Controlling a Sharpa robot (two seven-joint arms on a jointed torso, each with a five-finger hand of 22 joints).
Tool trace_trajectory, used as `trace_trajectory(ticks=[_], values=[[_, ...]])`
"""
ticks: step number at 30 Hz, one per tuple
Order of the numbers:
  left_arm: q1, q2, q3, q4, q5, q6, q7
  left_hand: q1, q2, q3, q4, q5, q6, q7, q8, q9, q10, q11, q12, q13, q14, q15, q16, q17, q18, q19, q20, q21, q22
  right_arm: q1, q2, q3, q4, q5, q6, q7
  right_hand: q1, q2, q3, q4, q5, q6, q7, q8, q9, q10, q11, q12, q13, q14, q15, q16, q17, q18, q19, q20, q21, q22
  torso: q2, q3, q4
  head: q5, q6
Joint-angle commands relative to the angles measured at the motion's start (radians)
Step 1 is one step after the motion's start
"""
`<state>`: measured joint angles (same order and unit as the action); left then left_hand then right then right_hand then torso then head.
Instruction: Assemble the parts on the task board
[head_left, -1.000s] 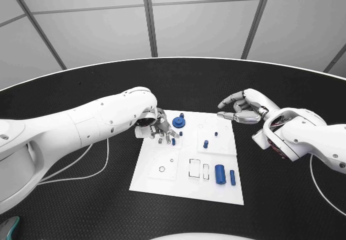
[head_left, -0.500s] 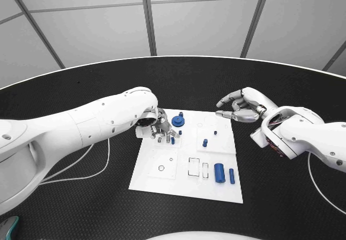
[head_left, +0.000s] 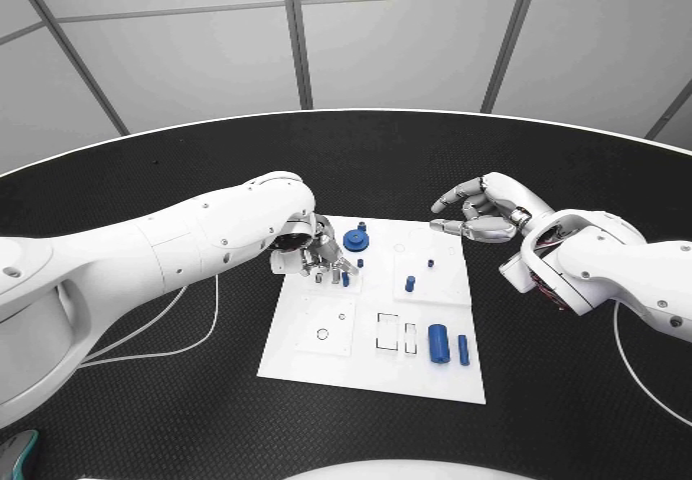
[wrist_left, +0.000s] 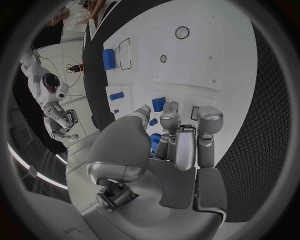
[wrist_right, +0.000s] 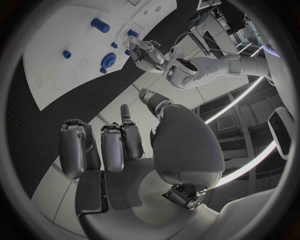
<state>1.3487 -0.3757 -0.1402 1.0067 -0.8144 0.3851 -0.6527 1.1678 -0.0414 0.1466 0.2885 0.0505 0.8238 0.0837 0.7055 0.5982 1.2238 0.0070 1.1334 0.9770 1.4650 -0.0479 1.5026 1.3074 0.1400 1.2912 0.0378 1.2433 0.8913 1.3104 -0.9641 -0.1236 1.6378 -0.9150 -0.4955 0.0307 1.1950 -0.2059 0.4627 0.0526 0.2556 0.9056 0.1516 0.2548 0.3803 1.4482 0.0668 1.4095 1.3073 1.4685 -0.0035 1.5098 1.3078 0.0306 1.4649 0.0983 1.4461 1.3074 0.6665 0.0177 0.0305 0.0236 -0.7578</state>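
Observation:
The white task board (head_left: 346, 345) lies mid-table. My left hand (head_left: 317, 258) hangs over its far left part, fingers pointing down. Thumb and a finger are parted above a small blue part (head_left: 346, 281) standing on the board; the left wrist view shows this part (wrist_left: 159, 104) just past the fingertips (wrist_left: 170, 111). A blue gear-like part (head_left: 356, 240) sits just beyond. Small blue pegs (head_left: 410, 284) stand mid-board. A thick blue cylinder (head_left: 438, 340) and a slimmer one (head_left: 463, 349) lie at the near right. My right hand (head_left: 483, 212) hovers by the far right corner, loosely curled and holding nothing.
Outlined slots (head_left: 388, 333) and a round hole (head_left: 323, 334) mark the board's near half. White cables (head_left: 173, 340) run across the black table on the left. The right wrist view shows the board (wrist_right: 56, 75) and the left hand (wrist_right: 149, 56) beyond my right hand (wrist_right: 125, 150).
My right hand has stayed by the board's far right corner. The left hand stays over the small blue part.

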Motion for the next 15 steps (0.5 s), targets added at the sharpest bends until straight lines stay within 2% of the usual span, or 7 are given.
trace_trajectory(ticks=[1, 15], values=[[0.000, 0.001, 0.000, 0.000, 0.000, 0.002, 0.000, 0.014, -0.001, 0.006, -0.001, 0.001, -0.008, -0.002, 0.003, 0.002, -0.004, 0.001, 0.002, 0.001, 0.074, -0.007, 0.005, 0.149, -0.015, 0.003, 0.001, 0.007, 0.001, 0.000, 0.001, 0.000, -0.001, 0.000, 0.001, -0.001, -0.003, 0.002, -0.002, 0.005, 0.006, -0.006, -0.002, 0.006, 0.002, -0.002, -0.003, -0.001, 0.123, 0.070, -0.008, -0.002, 0.138, 0.009, 0.029, -0.006, -0.005, 0.128, -0.001, -0.0002, -0.0002, 0.000, -0.001], [0.000, 0.002, 0.000, 0.000, 0.000, 0.004, 0.003, 0.057, 0.012, 0.038, -0.004, 0.001, -0.011, -0.003, -0.001, 0.007, -0.007, 0.000, 0.003, -0.002, 0.074, -0.008, 0.005, 0.149, -0.015, -0.001, 0.002, 0.014, 0.008, 0.000, 0.002, 0.000, -0.002, 0.000, 0.005, -0.003, -0.002, 0.003, -0.002, 0.005, 0.007, -0.007, -0.002, 0.006, 0.002, -0.002, -0.003, -0.001, 0.123, 0.070, -0.008, -0.003, 0.138, 0.009, 0.029, -0.006, -0.005, 0.128, -0.001, 0.0005, 0.0002, 0.000, -0.004]])
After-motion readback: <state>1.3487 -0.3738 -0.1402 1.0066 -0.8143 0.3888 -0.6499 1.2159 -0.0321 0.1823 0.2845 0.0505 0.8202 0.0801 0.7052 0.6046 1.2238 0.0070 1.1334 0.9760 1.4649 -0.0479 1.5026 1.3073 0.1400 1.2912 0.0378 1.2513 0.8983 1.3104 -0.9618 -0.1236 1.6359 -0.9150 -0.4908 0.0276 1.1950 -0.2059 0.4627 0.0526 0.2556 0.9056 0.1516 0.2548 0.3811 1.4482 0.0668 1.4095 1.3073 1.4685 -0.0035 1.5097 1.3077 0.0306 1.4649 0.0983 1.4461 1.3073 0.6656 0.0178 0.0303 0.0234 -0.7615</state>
